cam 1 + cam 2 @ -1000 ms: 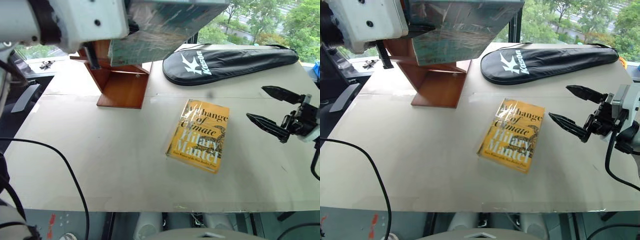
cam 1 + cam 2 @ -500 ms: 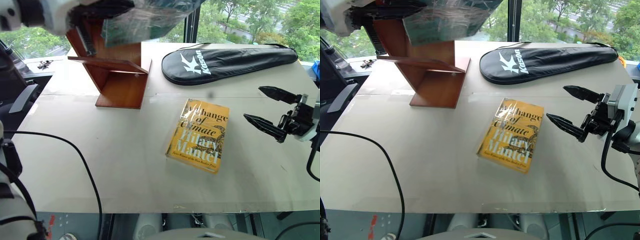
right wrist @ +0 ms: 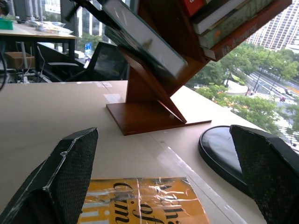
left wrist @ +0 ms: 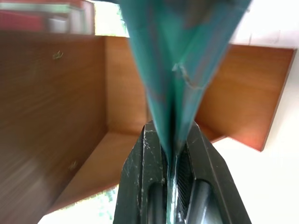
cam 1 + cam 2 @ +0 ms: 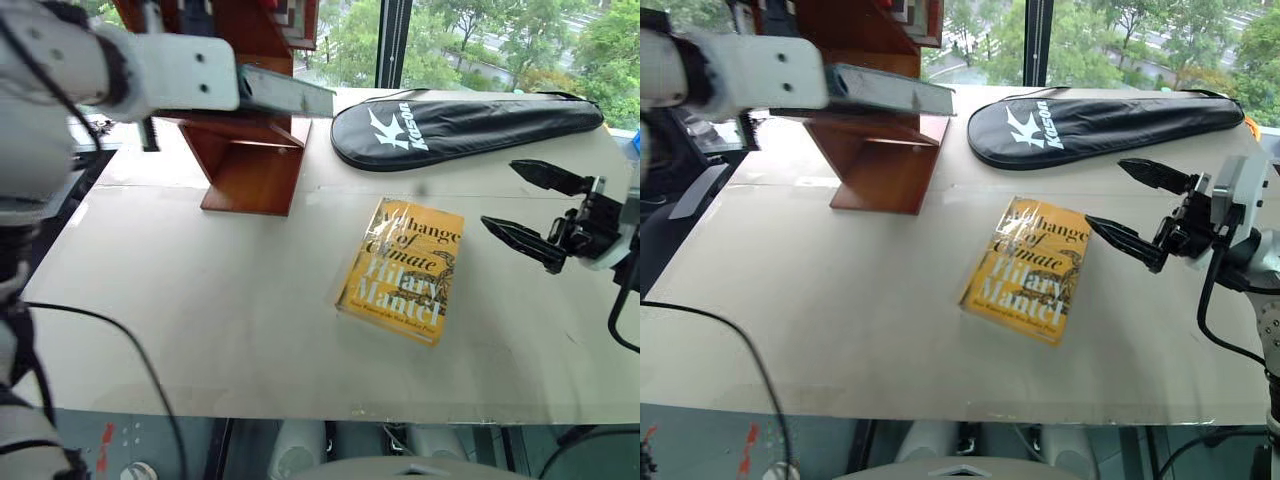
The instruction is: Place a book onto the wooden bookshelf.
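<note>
Eye views: the bookshelf (image 5: 250, 150) is cut off at the top edge; its upper shelf holds books, barely legible. The left pincer is hidden behind its white arm housing. The book (image 5: 285, 92) projects edge-on, sloping down, over the lower shelf board. A yellow book (image 5: 402, 270) and a racket case (image 5: 465, 118) lie on the tabletop (image 5: 200, 300).

Left wrist view: the left pincer (image 4: 174, 161) is clenched on the book's edge.

Right wrist view: the right pincer (image 3: 163, 179) is released, above the yellow book.

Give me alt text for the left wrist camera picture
The left gripper is shut on the edge of the teal book, which points into the wooden bookshelf, above its slanted shelf board.
</note>
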Robot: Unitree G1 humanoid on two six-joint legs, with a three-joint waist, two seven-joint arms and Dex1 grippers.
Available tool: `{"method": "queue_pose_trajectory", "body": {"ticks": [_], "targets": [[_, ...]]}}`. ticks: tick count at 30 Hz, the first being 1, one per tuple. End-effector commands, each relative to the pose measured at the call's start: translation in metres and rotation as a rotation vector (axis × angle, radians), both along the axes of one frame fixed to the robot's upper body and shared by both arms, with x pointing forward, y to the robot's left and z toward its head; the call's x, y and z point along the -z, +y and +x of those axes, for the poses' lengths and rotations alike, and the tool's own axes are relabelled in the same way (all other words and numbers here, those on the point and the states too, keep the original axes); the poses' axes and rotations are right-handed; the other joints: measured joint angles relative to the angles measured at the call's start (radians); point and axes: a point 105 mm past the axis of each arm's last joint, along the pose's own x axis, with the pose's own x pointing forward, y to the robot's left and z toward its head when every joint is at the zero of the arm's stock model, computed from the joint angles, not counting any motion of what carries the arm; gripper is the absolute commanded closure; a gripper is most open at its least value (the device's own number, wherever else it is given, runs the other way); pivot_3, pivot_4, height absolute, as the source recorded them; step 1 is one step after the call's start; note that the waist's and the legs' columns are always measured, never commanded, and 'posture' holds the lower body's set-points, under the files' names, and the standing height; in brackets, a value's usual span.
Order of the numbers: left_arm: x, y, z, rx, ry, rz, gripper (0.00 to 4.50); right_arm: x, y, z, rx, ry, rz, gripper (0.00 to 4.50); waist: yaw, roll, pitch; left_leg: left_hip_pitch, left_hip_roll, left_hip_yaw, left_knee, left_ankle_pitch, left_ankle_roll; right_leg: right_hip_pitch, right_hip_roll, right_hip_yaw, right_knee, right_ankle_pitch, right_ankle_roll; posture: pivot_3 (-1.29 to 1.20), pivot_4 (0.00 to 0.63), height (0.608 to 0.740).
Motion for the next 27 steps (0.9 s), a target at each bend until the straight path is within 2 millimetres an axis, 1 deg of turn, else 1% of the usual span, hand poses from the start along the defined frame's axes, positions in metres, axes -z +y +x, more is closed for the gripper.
{"method": "queue_pose_trajectory", "body": {"ticks": [1,2,3,4,6,7,8,10,11,12,13,14,15,16,17,19,20,22,23,25,27], "targets": [[-0.001,0.008,0.013,-0.072,0.019,0.006,4.42,-0.008,0.001,-0.003,-0.009,-0.035,0.004,0.0,0.0,0.001,-0.001,0.0,0.0,0.001,0.0,0.0,0.0,0.0,0.0,0.001,0.0,0.0,0.0,0.0,0.15,0.74],[-0.003,0.003,0.016,-0.066,0.02,-0.001,4.42,-0.008,0.001,-0.003,-0.009,-0.035,0.004,0.0,0.0,0.002,-0.001,0.001,0.0,0.001,0.001,0.0,0.0,0.0,0.0,0.001,0.001,0.0,0.0,0.0,0.15,0.74],[-0.007,-0.004,0.017,-0.042,0.012,-0.03,4.09,-0.008,0.0,-0.003,-0.009,-0.036,0.004,0.0,0.0,0.002,-0.001,0.001,0.0,0.001,0.001,0.0,0.0,0.0,0.0,0.001,0.001,0.0,0.0,0.0,0.15,0.74],[-0.01,-0.009,0.018,-0.024,0.007,-0.051,3.66,-0.008,0.0,-0.003,-0.009,-0.037,0.005,0.0,0.0,0.002,-0.001,0.0,0.0,0.001,0.002,0.0,0.0,0.0,0.0,0.001,0.001,0.0,0.0,0.0,0.15,0.74],[-0.024,-0.017,0.009,0.019,-0.009,-0.166,3.11,-0.008,-0.001,-0.005,-0.007,-0.039,0.006,0.0,-0.003,0.0,0.0,-0.001,0.001,0.0,0.003,0.0,0.0,0.0,0.0,0.0,0.001,0.0,0.0,0.0,0.15,0.74],[-0.028,-0.021,0.002,0.044,0.0,-0.242,2.46,-0.009,-0.001,-0.005,-0.006,-0.04,0.007,0.0,-0.004,0.0,0.0,-0.004,0.001,-0.001,0.005,0.0,0.0,-0.002,0.0,0.0,0.001,0.0,0.0,0.0,0.15,0.74],[-0.031,-0.021,-0.01,0.072,0.021,-0.296,2.23,-0.009,-0.001,-0.006,-0.006,-0.041,0.007,0.0,-0.006,0.0,0.0,-0.006,0.001,-0.001,0.006,0.0,0.0,-0.003,0.0,0.0,0.001,0.0,0.0,0.0,0.15,0.74],[-0.033,-0.024,-0.036,0.163,0.069,-0.418,2.23,-0.01,-0.002,-0.007,-0.005,-0.043,0.009,0.0,-0.019,0.0,0.0,-0.01,0.002,-0.002,0.01,0.0,0.0,-0.006,0.0,0.001,0.001,0.0,0.0,0.0,0.15,0.74],[-0.026,-0.026,-0.05,0.203,0.112,-0.512,2.23,-0.01,-0.003,-0.007,-0.005,-0.044,0.01,0.0,-0.027,0.001,0.0,-0.013,0.002,-0.002,0.01,0.0,0.0,-0.008,-0.001,0.001,0.0,0.0,0.0,0.0,0.15,0.74],[-0.021,-0.027,-0.059,0.224,0.143,-0.578,2.23,-0.011,-0.003,-0.007,-0.004,-0.044,0.012,0.0,-0.029,0.001,0.0,-0.015,0.002,-0.002,0.01,0.0,0.0,-0.009,-0.002,0.002,-0.001,-0.001,0.001,0.0,0.15,0.74],[-0.013,-0.031,-0.067,0.235,0.193,-0.665,2.23,-0.011,-0.003,-0.007,-0.005,-0.043,0.013,0.0,-0.028,0.001,0.0,-0.015,0.002,-0.003,0.01,0.0,0.0,-0.009,-0.006,0.002,-0.001,-0.002,0.003,0.0,0.15,0.74],[0.001,-0.044,-0.072,0.312,0.219,-0.752,2.23,-0.011,-0.002,-0.007,-0.01,-0.042,0.013,0.0,-0.026,0.001,0.0,-0.016,0.002,-0.005,0.01,0.0,0.0,-0.009,-0.006,0.001,-0.002,-0.002,0.003,0.0,0.15,0.74],[0.008,-0.053,-0.077,0.361,0.229,-0.814,2.23,-0.011,-0.002,-0.007,-0.013,-0.041,0.013,0.0,-0.02,0.004,-0.002,-0.017,0.001,-0.006,0.009,0.0,0.0,-0.009,-0.006,0.0,-0.002,-0.002,0.003,0.0,0.15,0.74],[0.015,-0.06,-0.081,0.408,0.237,-0.862,2.23,-0.011,-0.001,-0.007,-0.016,-0.04,0.013,0.0,-0.014,0.003,-0.001,-0.016,0.001,-0.007,0.009,0.0,0.0,-0.007,-0.007,0.0,-0.004,-0.003,0.003,0.0,0.15,0.74],[0.025,-0.067,-0.085,0.423,0.275,-0.932,2.23,-0.012,-0.001,-0.007,-0.018,-0.041,0.017,0.0,-0.008,0.001,0.0,-0.016,0.0,-0.009,0.011,-0.001,0.001,-0.006,-0.007,-0.001,-0.002,-0.003,0.004,0.0,0.15,0.74],[0.046,-0.073,-0.084,0.391,0.274,-1.08,2.23,-0.015,-0.001,-0.008,-0.02,-0.043,0.023,0.0,-0.002,0.0,0.0,-0.016,-0.001,-0.011,0.013,-0.001,0.001,-0.004,-0.003,-0.002,-0.001,-0.003,0.004,0.0,0.15,0.74],[0.069,-0.071,-0.082,0.333,0.322,-1.157,2.23,-0.013,-0.002,-0.008,-0.012,-0.033,0.012,0.0,-0.001,0.0,0.0,-0.015,-0.002,-0.012,0.013,-0.001,0.002,-0.003,-0.003,-0.001,0.0,-0.003,0.004,0.0,0.15,0.74],[0.107,-0.061,-0.086,0.241,0.385,-1.232,2.23,-0.007,-0.008,-0.009,0.019,0.001,-0.022,0.0,-0.006,0.003,-0.002,-0.01,-0.003,-0.012,0.012,-0.001,0.002,0.001,-0.004,0.0,0.0,-0.003,0.005,0.0,0.15,0.74],[0.119,-0.051,-0.088,0.193,0.375,-1.275,2.23,-0.002,-0.012,-0.011,0.039,0.02,-0.047,0.0,-0.007,0.001,-0.001,-0.006,-0.004,-0.011,0.01,-0.001,0.002,0.004,-0.006,0.004,0.0,-0.003,0.004,0.0,0.15,0.74],[0.149,-0.024,-0.096,0.071,0.376,-1.247,2.23,0.009,-0.03,-0.017,0.106,0.079,-0.093,0.0,-0.007,-0.001,0.0,-0.005,-0.002,-0.013,0.009,-0.001,0.002,0.004,-0.006,0.002,0.0,-0.003,0.004,0.0,0.15,0.74],[0.167,0.001,-0.104,-0.028,0.381,-1.262,2.23,0.024,-0.049,-0.025,0.172,0.15,-0.15,0.0,-0.002,-0.001,0.0,-0.005,-0.002,-0.013,0.008,-0.001,0.002,0.004,-0.006,0.002,0.0,-0.003,0.002,0.0,0.15,0.74]]}}
